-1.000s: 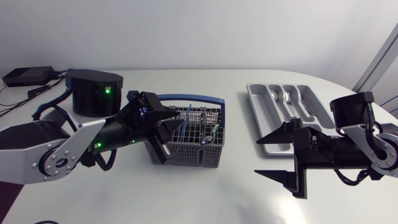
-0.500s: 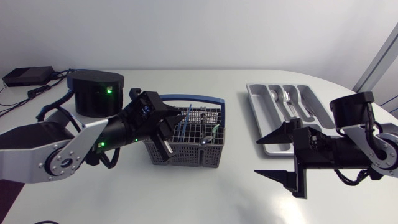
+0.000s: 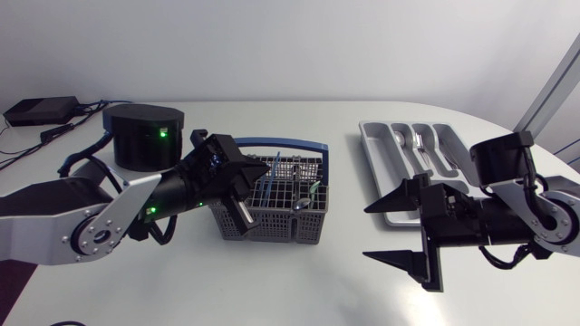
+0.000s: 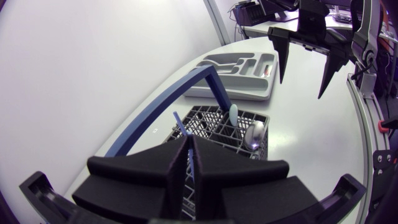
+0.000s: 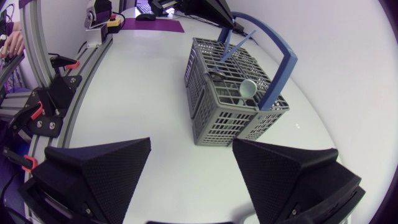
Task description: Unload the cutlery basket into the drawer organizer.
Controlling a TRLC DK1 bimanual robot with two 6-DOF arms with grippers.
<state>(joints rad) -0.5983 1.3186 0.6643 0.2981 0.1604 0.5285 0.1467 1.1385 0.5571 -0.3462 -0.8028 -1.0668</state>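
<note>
Currently grey mesh cutlery basket [image 3: 272, 206] sits mid-tabletop [image 3: 344, 285], with open room to the grey drawer organizer tray [image 3: 379, 156]. Angled left gripper [image 4: 189, 147] over the basket, fingers pinching thin blue utensil [image 4: 180, 127]; right gripper [image 3: 364, 233] low near the tray, fingers wide apart.

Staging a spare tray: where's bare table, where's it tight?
Free: the strip between the cutlery basket and the drawer organizer; the table in front of the basket; the stretch behind it. Tight: at the basket, where the left gripper is shut on a blue utensil; in front of the organizer, where the open right gripper sits.
</note>
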